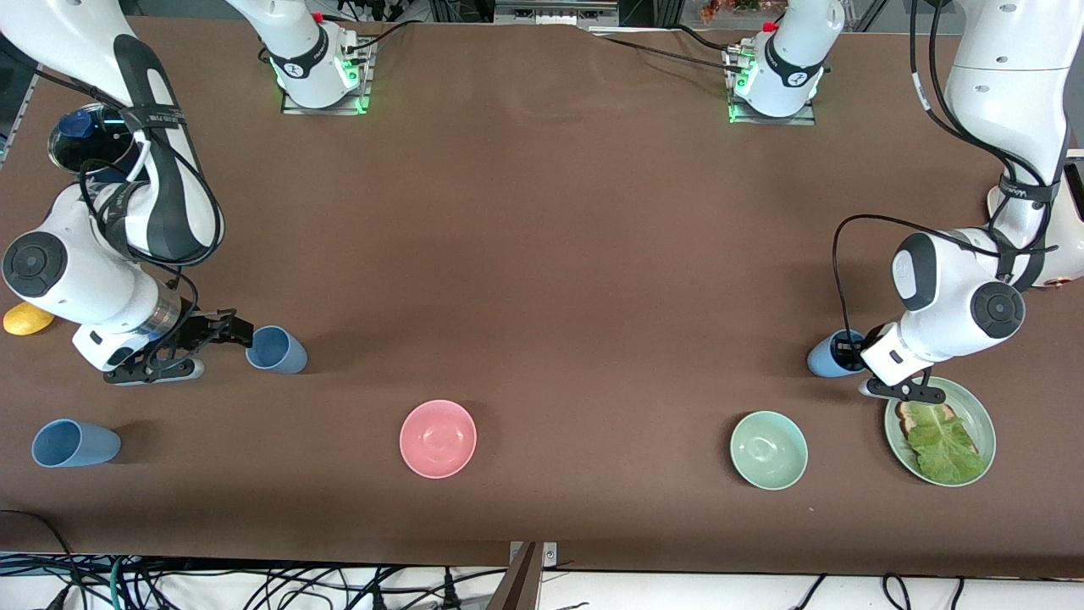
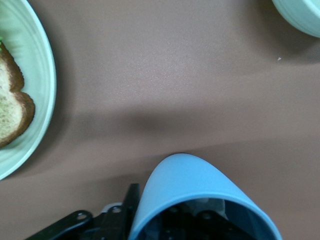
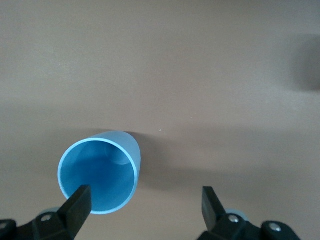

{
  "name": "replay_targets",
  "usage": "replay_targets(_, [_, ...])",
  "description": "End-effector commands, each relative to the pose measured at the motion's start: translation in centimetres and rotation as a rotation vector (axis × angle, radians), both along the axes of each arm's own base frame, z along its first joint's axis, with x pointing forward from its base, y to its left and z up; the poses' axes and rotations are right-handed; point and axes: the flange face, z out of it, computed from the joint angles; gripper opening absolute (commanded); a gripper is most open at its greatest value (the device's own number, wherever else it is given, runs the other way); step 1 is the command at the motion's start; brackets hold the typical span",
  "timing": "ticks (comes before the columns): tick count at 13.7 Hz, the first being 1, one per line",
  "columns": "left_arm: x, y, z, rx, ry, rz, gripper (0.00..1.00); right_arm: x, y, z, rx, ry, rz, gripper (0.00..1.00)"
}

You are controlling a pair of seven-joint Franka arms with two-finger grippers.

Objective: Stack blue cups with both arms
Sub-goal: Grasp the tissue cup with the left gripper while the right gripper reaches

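Observation:
Three blue cups stand on the brown table. One blue cup point(image 1: 823, 357) point(image 2: 195, 185) stands at the left arm's end, beside the green plate. My left gripper point(image 1: 854, 363) point(image 2: 155, 220) is closing on its rim, one finger point(image 2: 131, 200) outside the wall and the other inside. A second blue cup point(image 1: 276, 349) point(image 3: 99, 177) stands upright at the right arm's end. My right gripper point(image 1: 218, 351) point(image 3: 145, 200) hangs open right beside it, and its fingertips are well above the cup's rim. A third blue cup point(image 1: 74, 443) stands nearer the front camera, apart from both grippers.
A pink bowl point(image 1: 438, 438) and a mint-green bowl point(image 1: 768, 449) point(image 2: 300, 15) sit toward the front camera. The green plate point(image 1: 982, 419) point(image 2: 37, 75) holds toast point(image 2: 12, 107) and lettuce. A yellow fruit point(image 1: 27, 319) and a dark lidded pot point(image 1: 89, 135) lie beside the right arm.

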Motion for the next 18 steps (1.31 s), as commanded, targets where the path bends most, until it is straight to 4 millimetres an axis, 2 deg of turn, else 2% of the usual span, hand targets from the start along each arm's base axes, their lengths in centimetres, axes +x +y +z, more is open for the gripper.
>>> replay_targets(1, [-0.1, 0.4, 0.2, -0.001, 0.008, -0.013, 0.0, -0.5, -0.8, -1.6, 0.017, -0.007, 0.014, 0.95])
replay_targets(3, [-0.2, 0.2, 1.0, -0.003, 0.019, -0.015, 0.0, -0.6, -0.7, -1.9, 0.017, -0.016, 0.015, 0.94])
replay_targets(5, [-0.2, -0.3, 2.6, -0.007, 0.045, -0.02, 0.0, -0.4, -0.5, -2.4, 0.02, -0.027, 0.017, 0.93])
replay_targets(9, [-0.5, -1.5, 8.8, -0.038, 0.109, -0.01, 0.0, -0.2, -0.2, -3.0, 0.021, -0.033, 0.013, 0.87])
replay_targets(12, [-0.4, -2.6, 14.0, -0.056, 0.152, -0.021, 0.0, -0.3, 0.1, -4.2, 0.023, -0.019, 0.017, 0.78])
replay_targets(14, [-0.1, -3.3, 17.8, -0.056, 0.182, -0.013, 0.0, -0.3, 0.3, -4.3, 0.026, -0.019, 0.014, 0.72])
replay_targets(16, [0.1, -4.9, 20.9, -0.05, 0.213, 0.009, 0.0, -0.3, 0.9, -4.3, 0.036, -0.019, 0.014, 0.63])
replay_targets(18, [0.3, -7.5, 23.4, -0.052, 0.222, 0.054, 0.0, -0.3, 0.9, -4.3, 0.047, -0.017, 0.004, 0.52])
